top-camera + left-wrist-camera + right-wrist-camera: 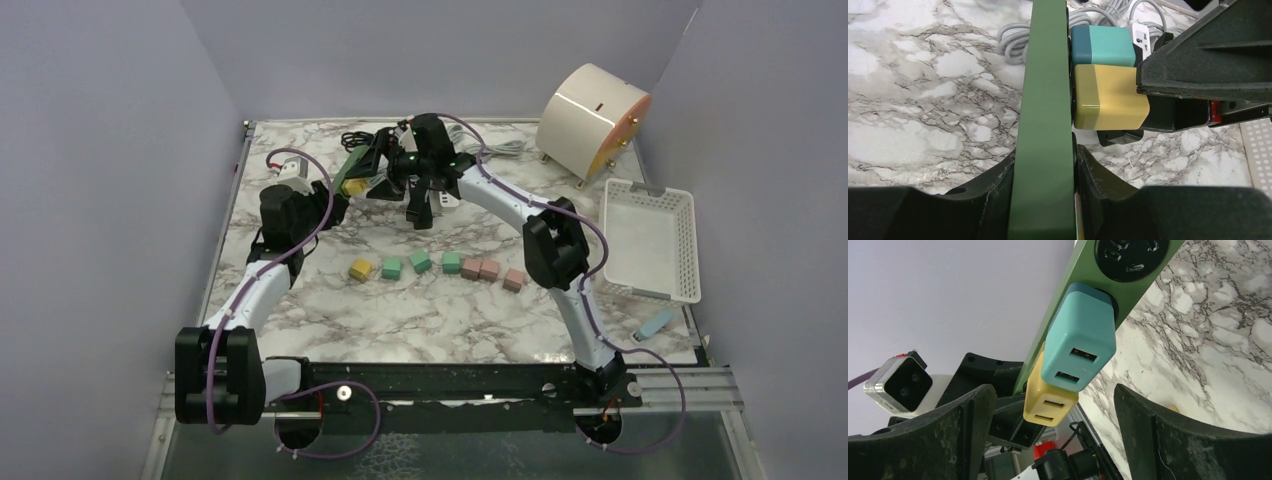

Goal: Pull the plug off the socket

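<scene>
A long green socket strip is tilted up off the marble table, and my left gripper is shut on its lower end. Two plugs sit side by side in it: a yellow one and a teal one. In the right wrist view the teal plug is above the yellow plug, with an empty black socket further up the strip. My right gripper is open, its fingers standing either side of the yellow plug without touching it. From above, both grippers meet at the strip.
A row of coloured blocks lies mid-table. A white basket stands at the right and a cream drum at the back right. Grey cable with a white extension block lies behind the strip. A small blue item is near the right edge.
</scene>
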Controlling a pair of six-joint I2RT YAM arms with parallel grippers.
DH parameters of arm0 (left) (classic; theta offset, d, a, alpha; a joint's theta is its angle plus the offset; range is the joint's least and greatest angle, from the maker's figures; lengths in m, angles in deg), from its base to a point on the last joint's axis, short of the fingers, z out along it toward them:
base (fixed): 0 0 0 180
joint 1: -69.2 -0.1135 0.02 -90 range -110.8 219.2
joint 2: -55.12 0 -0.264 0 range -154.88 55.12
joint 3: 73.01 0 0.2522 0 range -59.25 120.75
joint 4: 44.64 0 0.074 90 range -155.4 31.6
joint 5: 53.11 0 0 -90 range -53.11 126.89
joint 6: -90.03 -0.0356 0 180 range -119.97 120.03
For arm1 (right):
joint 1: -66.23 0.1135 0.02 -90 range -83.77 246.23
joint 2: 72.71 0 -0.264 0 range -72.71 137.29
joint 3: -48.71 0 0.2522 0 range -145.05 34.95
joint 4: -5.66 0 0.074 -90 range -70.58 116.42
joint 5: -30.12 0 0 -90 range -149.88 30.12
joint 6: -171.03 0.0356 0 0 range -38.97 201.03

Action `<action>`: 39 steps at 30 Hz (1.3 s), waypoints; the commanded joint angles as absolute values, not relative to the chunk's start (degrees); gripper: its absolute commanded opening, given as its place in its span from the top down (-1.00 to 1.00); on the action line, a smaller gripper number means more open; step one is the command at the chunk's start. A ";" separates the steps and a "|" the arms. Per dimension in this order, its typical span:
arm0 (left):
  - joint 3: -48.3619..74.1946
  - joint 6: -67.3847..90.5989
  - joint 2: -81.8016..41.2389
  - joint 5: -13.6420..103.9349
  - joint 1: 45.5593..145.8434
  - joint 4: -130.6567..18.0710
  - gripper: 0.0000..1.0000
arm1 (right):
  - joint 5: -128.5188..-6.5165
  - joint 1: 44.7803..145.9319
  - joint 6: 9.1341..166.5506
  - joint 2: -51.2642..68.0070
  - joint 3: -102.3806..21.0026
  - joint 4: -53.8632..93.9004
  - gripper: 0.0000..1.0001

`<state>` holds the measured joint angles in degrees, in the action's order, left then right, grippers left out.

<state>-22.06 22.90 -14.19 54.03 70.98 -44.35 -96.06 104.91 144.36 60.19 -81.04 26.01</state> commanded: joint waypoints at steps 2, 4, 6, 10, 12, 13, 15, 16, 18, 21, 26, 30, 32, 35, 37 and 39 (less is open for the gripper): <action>-20.58 22.28 -11.76 54.37 71.65 -38.31 1.00 | -96.07 105.23 148.00 62.90 -84.05 26.40 -0.78; -20.56 22.27 -11.76 54.41 71.74 -38.36 1.00 | -96.44 105.32 148.83 63.96 -85.16 26.37 -0.72; -20.58 22.35 -11.68 54.54 71.88 -38.35 1.00 | -96.67 105.54 149.45 64.91 -86.24 26.37 -0.70; -20.64 22.21 -11.59 54.58 72.18 -38.36 1.00 | -97.05 105.90 150.20 66.68 -87.69 25.87 -0.47; -20.67 22.09 -11.58 54.28 72.27 -38.36 1.00 | -98.03 106.03 151.19 67.17 -87.48 24.25 0.00; -20.67 22.07 -11.65 54.10 72.28 -38.40 1.00 | -98.61 106.01 151.73 67.29 -87.34 23.27 0.31; -20.50 21.84 -11.94 53.36 72.41 -38.86 1.00 | -100.25 106.11 151.96 67.69 -88.00 22.46 0.96; -20.26 21.69 -12.12 51.97 72.51 -39.57 1.00 | -100.76 106.19 151.37 67.77 -88.80 23.15 0.98; -19.23 21.16 -12.67 47.36 72.69 -42.64 1.00 | -101.18 106.19 149.37 67.29 -90.31 25.60 0.98; -17.35 21.36 -13.53 36.62 72.59 -49.18 1.00 | -101.80 105.97 146.86 64.23 -87.24 26.45 0.98; -14.88 23.15 -15.06 24.45 71.99 -58.04 1.00 | -112.85 104.39 145.30 61.45 -82.23 21.70 0.98; -13.88 24.22 -16.25 22.24 71.10 -60.53 1.00 | -120.45 102.53 141.98 60.17 -80.97 22.60 0.98; -13.52 24.47 -16.69 21.28 70.88 -61.39 1.00 | -123.41 101.60 140.91 59.83 -81.17 23.39 0.98; -12.92 24.36 -17.31 19.28 70.71 -62.90 1.00 | -126.49 100.33 140.62 59.34 -81.58 22.69 0.98; -12.45 24.11 -17.67 18.24 70.70 -63.81 1.00 | -128.87 100.01 140.66 59.50 -82.88 22.11 0.98; -12.00 23.98 -18.39 17.32 70.70 -64.95 1.00 | -131.11 99.89 140.61 60.16 -85.09 23.04 0.98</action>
